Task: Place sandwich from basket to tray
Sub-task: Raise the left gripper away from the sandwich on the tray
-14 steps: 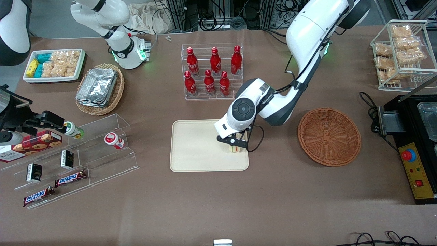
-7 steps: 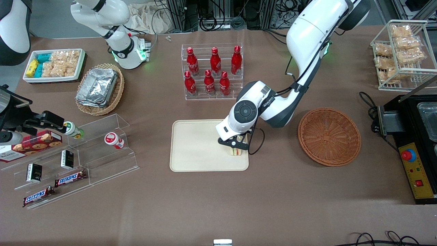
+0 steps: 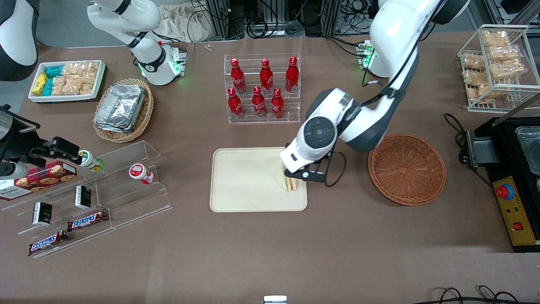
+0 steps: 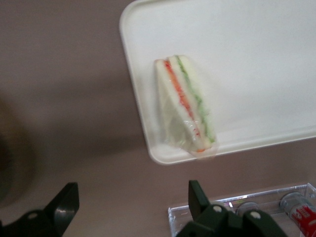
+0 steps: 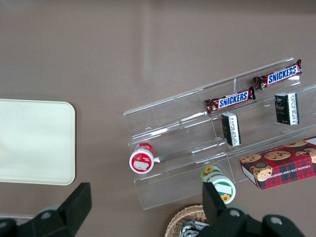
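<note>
The sandwich (image 3: 289,184) (image 4: 186,105), a pale wedge with red and green filling, stands on the cream tray (image 3: 249,181) (image 4: 256,74) near the tray's edge closest to the basket. The round reddish-brown basket (image 3: 406,169) sits on the table with nothing in it. My gripper (image 3: 307,175) (image 4: 133,202) hangs open above the table beside that tray edge, between tray and basket, a little above the sandwich and apart from it. Nothing is between its fingers (image 4: 197,195).
A clear rack of red bottles (image 3: 262,88) stands farther from the front camera than the tray. A tan oval basket with foil containers (image 3: 122,109), a white snack bin (image 3: 67,80) and clear stepped shelves (image 3: 93,194) lie toward the parked arm's end. A wire rack (image 3: 498,67) and black machine (image 3: 510,169) lie at the working arm's end.
My gripper has let go of the sandwich, which stays on the tray, and has risen and drawn away toward the basket.
</note>
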You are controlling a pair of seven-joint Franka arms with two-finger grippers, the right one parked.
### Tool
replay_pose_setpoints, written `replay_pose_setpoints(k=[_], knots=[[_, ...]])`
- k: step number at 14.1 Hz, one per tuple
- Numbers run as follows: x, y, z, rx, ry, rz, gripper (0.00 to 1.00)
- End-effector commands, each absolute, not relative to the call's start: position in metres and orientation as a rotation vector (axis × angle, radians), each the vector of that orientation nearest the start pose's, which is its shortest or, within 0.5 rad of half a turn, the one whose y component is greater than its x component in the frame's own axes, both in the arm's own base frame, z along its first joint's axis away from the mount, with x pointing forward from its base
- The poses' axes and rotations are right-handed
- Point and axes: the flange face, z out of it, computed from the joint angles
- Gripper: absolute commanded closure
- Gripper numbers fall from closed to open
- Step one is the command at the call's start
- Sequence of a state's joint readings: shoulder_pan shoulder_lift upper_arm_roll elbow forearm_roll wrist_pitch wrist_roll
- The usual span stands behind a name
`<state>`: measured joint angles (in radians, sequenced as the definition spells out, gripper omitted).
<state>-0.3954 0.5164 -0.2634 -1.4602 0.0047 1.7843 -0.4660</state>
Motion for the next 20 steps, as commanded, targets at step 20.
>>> replay_pose_setpoints(k=[20], knots=[[0.562,-0.018,0.616,-3.036,0.132,0.258,0.0]])
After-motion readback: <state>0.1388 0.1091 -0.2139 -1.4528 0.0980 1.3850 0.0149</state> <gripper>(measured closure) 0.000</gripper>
